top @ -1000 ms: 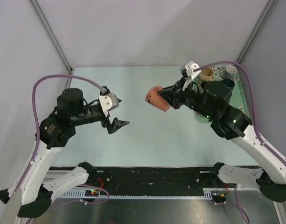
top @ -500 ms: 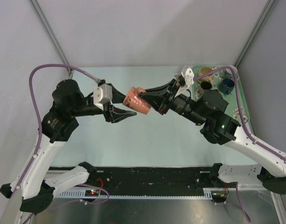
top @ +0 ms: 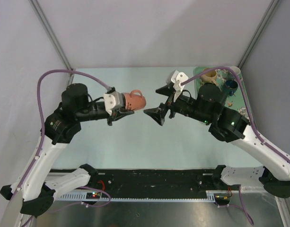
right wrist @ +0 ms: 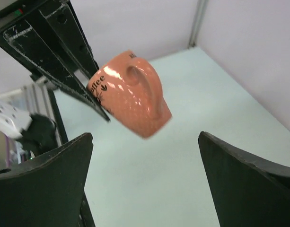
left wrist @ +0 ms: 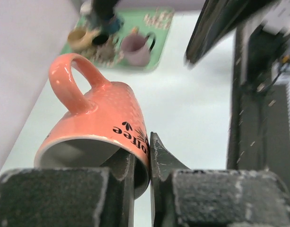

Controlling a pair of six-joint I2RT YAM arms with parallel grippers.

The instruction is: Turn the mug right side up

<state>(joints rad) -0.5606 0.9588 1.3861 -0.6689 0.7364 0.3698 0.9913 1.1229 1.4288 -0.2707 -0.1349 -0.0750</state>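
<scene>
Above table: mug now pinched in left fingers; right fingers released, spread wide.

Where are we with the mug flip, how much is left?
Done: the orange mug is off the table, clamped by its rim in the left gripper. The right gripper is open and clear of it. In hand: the mug hangs in the air roughly on its side, opening toward the left gripper. Left: tip it until the opening faces up, then set it on the table.
</scene>
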